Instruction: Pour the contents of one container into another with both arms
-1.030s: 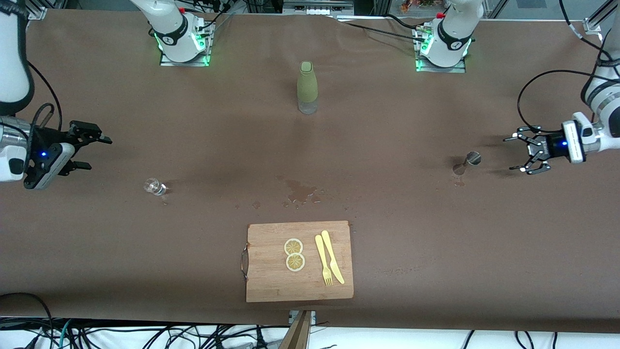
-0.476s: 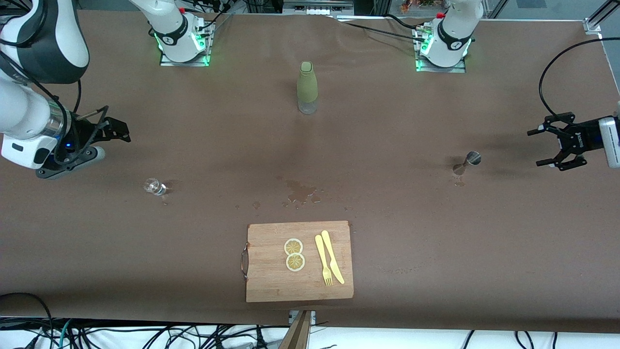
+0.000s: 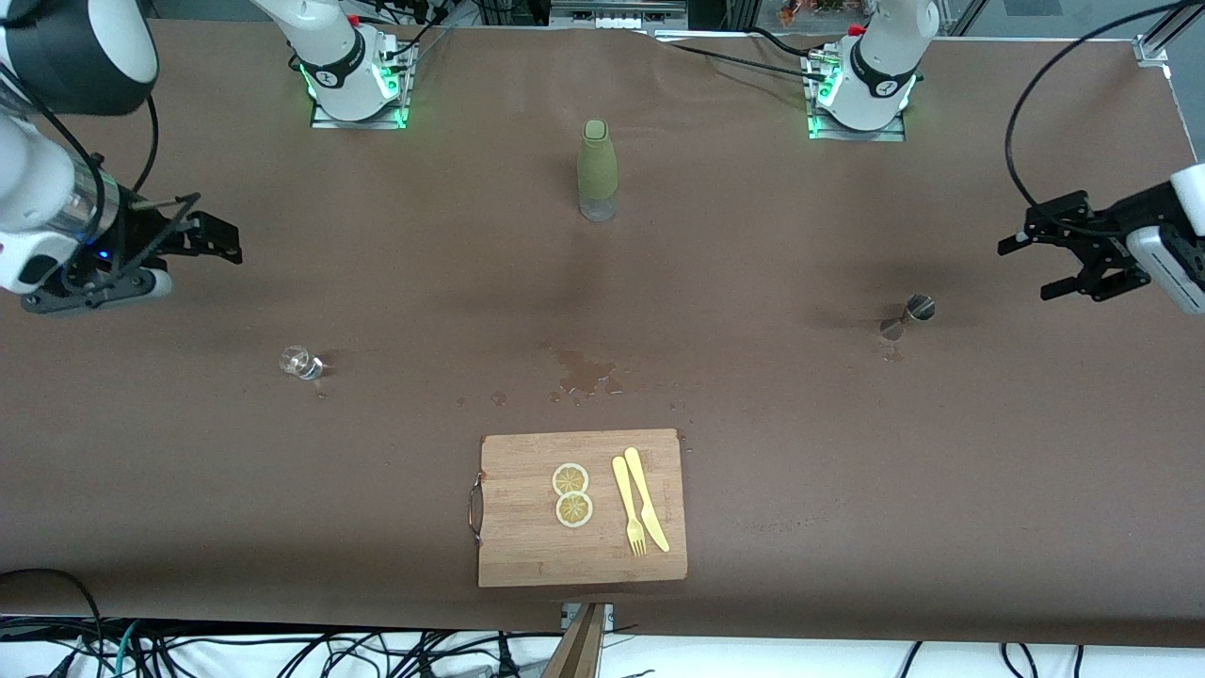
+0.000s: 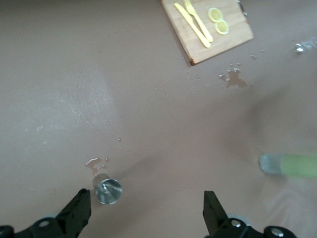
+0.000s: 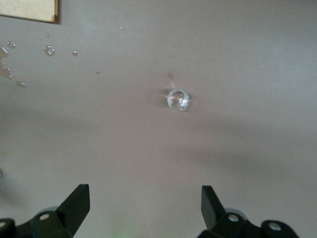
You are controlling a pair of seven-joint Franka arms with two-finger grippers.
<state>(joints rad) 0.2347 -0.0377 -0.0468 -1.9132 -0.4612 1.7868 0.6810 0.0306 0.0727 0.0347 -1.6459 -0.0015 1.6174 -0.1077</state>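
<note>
Both arms have pulled back from the task items over the last second. The right tool [image 3: 202,247], over the surface [image 3: 847,471] at its arm's end, has swung up and off the shot glass [image 3: 300,363]; the left tool [image 3: 1052,262] has retreated toward its own end, up and off the jigger [image 3: 907,315]. Jaws on both are spread wide, holding nothing – wrist views confirm, with empty gaps between the fingers [image 4: 79,212] and [image 5: 74,202].

Item positions:
- shot glass – standing on the surface toward the right arm's end, nearer the front camera than the right tool's spot, well apart from it
- jigger – standing toward the left arm's end, near the left tool but not touching
- wet patch [image 3: 586,372] mid-surface, just above the cutting board [image 3: 527,551] in the front view; droplets beside both vessels

Read: spill plus both vessels set down and released looks like the pour is done and the arms are retracting – likely end of cycle. Can't tell from here whether the jigger holds any liquid.

Green bottle [image 3: 597,169] untouched, mid-surface near the bases.
</note>
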